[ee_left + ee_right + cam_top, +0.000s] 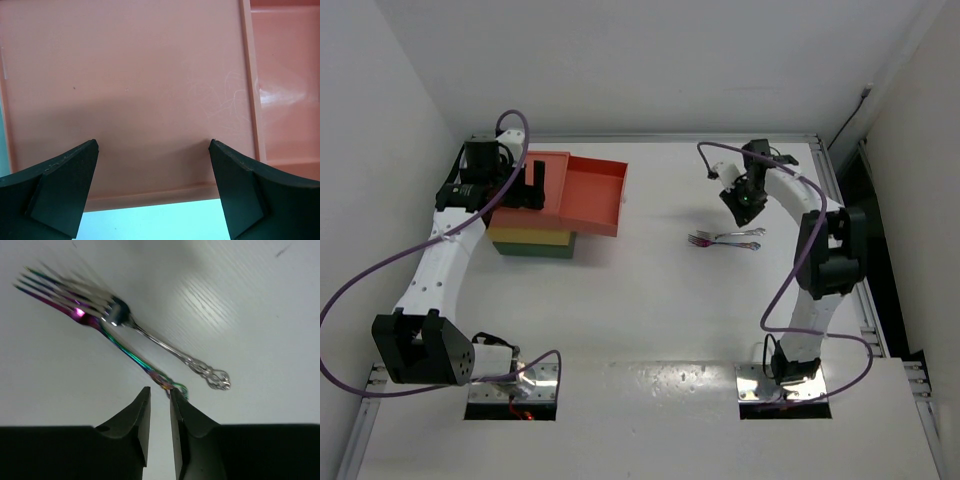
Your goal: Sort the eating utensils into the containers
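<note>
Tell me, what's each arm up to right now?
Left end effector open over red drawer. Right end effector nearly shut, empty, above two forks on table. Nothing in the way.

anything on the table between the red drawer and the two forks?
Nothing: the top view shows bare white table between the pulled-out red drawer and the two forks.

A lab test cell: bare white table [650,300] boxed by white walls [380,120], arms bolted on.

Readable text: none was to be seen anywhere.
Labels or brands: none showed.
Numbers or signs: none could be made out.
</note>
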Available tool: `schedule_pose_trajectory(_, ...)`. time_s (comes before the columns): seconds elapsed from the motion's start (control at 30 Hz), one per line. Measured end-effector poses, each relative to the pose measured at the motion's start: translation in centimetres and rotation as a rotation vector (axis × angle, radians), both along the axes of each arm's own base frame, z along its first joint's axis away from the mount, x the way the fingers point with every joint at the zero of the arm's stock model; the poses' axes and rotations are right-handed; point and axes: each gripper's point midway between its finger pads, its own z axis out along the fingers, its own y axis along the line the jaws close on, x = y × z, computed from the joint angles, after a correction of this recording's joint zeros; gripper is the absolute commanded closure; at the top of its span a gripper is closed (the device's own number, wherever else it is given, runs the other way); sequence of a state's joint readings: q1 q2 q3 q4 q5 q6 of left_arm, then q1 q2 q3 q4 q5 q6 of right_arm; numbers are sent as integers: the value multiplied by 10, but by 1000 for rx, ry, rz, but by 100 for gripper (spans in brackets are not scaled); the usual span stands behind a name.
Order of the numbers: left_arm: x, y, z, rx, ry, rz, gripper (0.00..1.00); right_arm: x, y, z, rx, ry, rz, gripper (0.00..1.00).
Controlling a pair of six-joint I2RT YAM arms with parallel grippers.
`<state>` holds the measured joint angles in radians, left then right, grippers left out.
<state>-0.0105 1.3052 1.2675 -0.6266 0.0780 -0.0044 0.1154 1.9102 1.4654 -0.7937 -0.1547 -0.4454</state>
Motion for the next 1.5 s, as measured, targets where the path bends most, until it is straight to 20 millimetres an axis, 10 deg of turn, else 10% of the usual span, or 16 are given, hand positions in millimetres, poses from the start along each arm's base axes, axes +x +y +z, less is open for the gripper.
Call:
schedule_pose_trajectory(0.37, 0, 0, 0, -1, 2, -3, 0, 7, -34, -27, -174, 18, 250, 64)
schedule_pose_trajectory(1.17, 4, -1, -1, 0, 6, -5, 0, 13, -17, -74, -129, 134, 394, 64)
schedule_pose_trajectory(1.5, 6, -1, -1, -2, 5, -3, 0, 11, -4, -74, -128, 134, 431, 99)
